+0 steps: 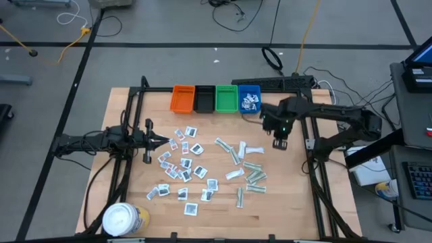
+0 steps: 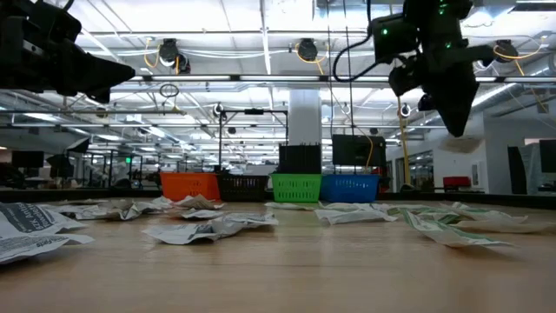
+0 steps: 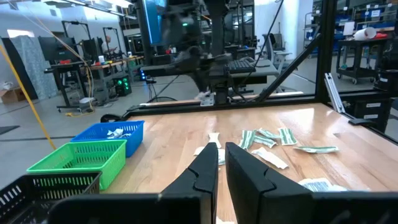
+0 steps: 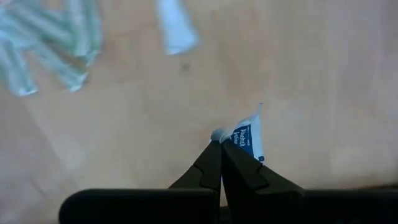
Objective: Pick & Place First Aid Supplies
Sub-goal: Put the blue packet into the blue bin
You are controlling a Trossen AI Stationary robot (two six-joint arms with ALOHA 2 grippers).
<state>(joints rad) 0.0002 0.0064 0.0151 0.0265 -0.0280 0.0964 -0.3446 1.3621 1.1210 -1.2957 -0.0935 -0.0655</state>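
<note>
mostly the work is still ahead. seen from above, the blue bin at about one o'clock on the table already holds a small heap of white packets, while the orange bin, black bin and green bin beside it look empty as far as i can judge. dozens of first aid supplies remain loose on the wood: white sachets spread from centre toward seven o'clock, and green-white strip wrappers toward four o'clock.

the right gripper hangs above the table at about two o'clock, just below the blue bin, its fingers clamped on a small white packet with blue print; the lettering is too small to read. i judge it is on its way to a bin.

the left gripper waits at nine o'clock, fingers nearly together and holding nothing.

a yellow round tub sits at seven o'clock; no label on it is legible.
</note>
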